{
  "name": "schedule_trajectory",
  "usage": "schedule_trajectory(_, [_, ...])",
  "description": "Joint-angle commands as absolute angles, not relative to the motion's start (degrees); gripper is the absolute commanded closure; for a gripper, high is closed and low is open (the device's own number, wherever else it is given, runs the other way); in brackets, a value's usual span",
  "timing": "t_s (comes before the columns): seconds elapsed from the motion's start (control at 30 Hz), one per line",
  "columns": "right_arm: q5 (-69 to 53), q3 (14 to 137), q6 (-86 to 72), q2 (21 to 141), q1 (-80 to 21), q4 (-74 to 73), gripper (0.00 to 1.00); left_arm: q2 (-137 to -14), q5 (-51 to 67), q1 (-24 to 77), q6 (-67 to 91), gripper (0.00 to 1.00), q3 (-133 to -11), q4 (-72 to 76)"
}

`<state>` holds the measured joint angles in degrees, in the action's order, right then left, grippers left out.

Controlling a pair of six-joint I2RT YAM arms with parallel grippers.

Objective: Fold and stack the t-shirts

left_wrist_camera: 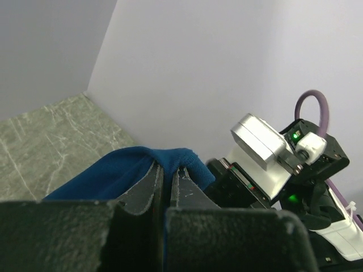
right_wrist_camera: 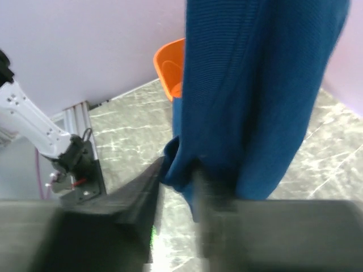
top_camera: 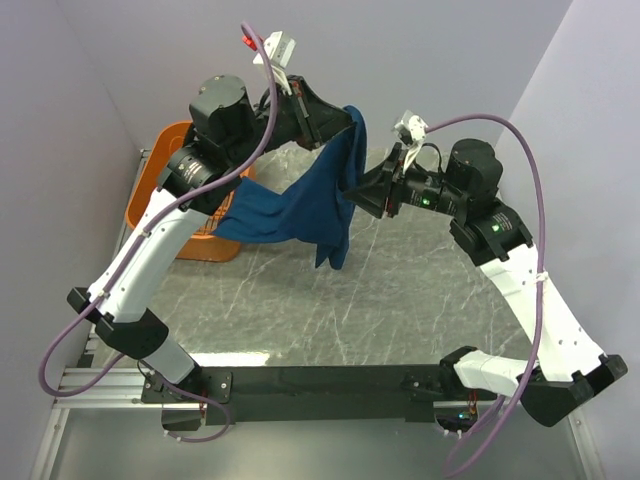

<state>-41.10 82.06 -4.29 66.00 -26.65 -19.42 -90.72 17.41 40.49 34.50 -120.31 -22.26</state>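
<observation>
We have the shirt up in the air, well off the desk, strung between the two arms. The left arm reaches high over the far side. Its jaws are clamped tight on a top edge of the cloth, and in the left wrist view the fingers are pressed together with blue fabric folded over them. From that hold the shirt hangs down in a long dark-blue drape. One corner trails out to the left, in front of the orange basket (we cannot tell whether it touches the rim), and another tail dangles lower, above the marbled desk.

The right arm comes in from the other side, level with the middle of the drape, and its jaws are right against the cloth. In the right wrist view a bunched fold sits between the two fingers, which stand partway apart. That shot is blurred, so we cannot tell whether they pinch the fold or only bracket it. Behind the hanging fabric in the same view we see the basket in the back corner by the wall. The white links of the left arm are off to the left, beside the metal rail at the desk's edge.
</observation>
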Motion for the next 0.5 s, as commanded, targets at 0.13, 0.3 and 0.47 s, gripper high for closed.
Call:
schedule_trajectory(0.13, [-36.8,90.6,4.4,63.4,-25.8,-27.6,1.00,-87.6,14.2,40.9,31.7,1.00,-121.9,-22.3])
schedule_trajectory(0.3, [-28.8,106.0,14.6,58.8,-16.4,-34.6,1.00,-84.6,10.2,40.8,26.5,1.00,-124.1,-25.2])
schedule_trajectory(0.47, [-16.6,119.4,14.5,58.6,-10.8,-33.8,1.00,-86.0,16.2,40.8,27.9,1.00,-130.9,-21.0])
